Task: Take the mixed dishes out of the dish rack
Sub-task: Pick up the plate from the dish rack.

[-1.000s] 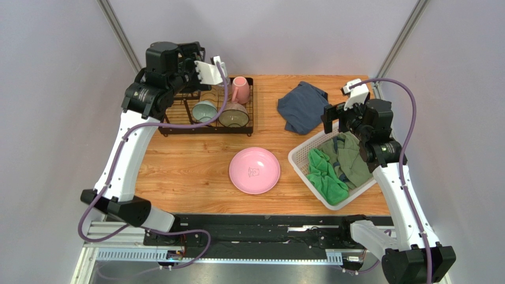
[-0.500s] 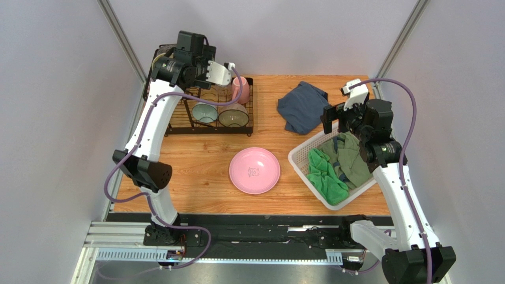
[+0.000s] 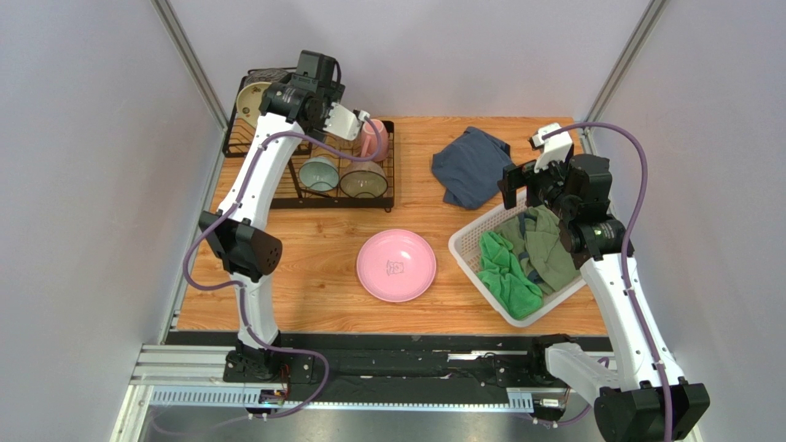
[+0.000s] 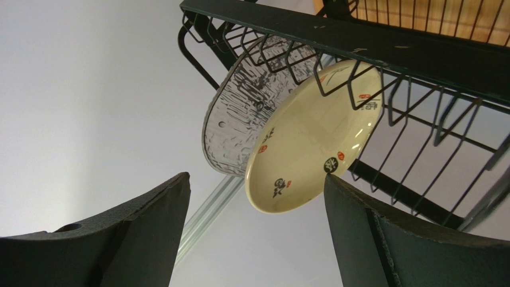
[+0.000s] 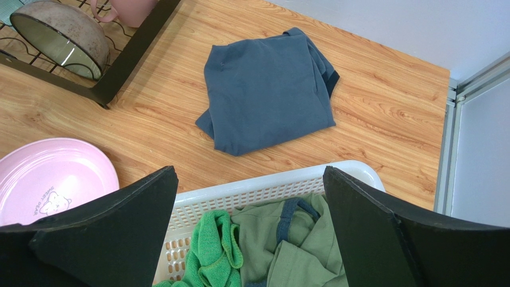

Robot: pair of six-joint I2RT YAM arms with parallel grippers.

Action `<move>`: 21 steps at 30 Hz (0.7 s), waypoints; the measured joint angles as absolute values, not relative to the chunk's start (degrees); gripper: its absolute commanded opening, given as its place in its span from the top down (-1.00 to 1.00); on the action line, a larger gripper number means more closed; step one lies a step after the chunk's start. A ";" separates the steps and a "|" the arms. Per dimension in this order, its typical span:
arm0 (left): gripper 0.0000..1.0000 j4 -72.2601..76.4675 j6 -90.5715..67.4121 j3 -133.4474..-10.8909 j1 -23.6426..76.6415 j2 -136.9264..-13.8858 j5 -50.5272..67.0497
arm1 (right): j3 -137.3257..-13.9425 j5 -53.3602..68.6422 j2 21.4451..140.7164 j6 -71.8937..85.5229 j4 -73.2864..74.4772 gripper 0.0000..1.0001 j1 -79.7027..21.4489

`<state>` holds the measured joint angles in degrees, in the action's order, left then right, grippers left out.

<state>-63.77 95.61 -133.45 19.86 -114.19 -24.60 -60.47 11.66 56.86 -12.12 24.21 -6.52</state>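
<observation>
Standing on edge in the wire slots at the far left of the dish rack (image 3: 318, 204), the cream plate (image 4: 311, 143) leaned against a clear textured glass dish (image 4: 239, 125) behind it. I took that upright stance to be what let a hand come at the rim. The plate was glossy, pale cream, dotted with small red and black motifs.

The left hand (image 4: 256, 179) was spread wide, its two dark fingers framing the plate but not touching it. It looked lined up for a grasp not yet made.

Further right in the rack sat the pale teal bowl (image 3: 318, 172) and the tan-olive bowl (image 3: 363, 180), tipped on their sides, with the pink mug (image 3: 374, 138) behind them. The large pink plate (image 3: 396, 265) lay flat on the worktop (image 3: 295, 267), already out of the rack.

Beyond it lay a folded blue garment (image 3: 470, 166). The right hand (image 5: 249, 173), also spread and holding nothing, hung over the white lattice basket (image 3: 466, 241) of green clothes, apparently parked clear of the work.
</observation>
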 measured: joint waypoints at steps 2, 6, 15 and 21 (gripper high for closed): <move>-0.79 -63.44 96.55 -134.61 19.53 -115.37 -25.36 | -60.47 11.68 56.86 -12.12 24.23 -0.99 -6.52; -0.78 -63.02 97.71 -136.92 18.59 -117.84 -26.28 | -60.47 11.73 56.86 -12.16 24.43 -0.99 -6.52; -0.68 -62.67 98.39 -137.23 16.34 -118.43 -26.41 | -60.51 12.08 57.19 -12.34 24.93 -0.99 -6.52; -0.62 -61.39 98.59 -137.23 15.44 -119.20 -26.22 | -60.51 12.10 57.34 -12.38 25.52 -0.99 -6.52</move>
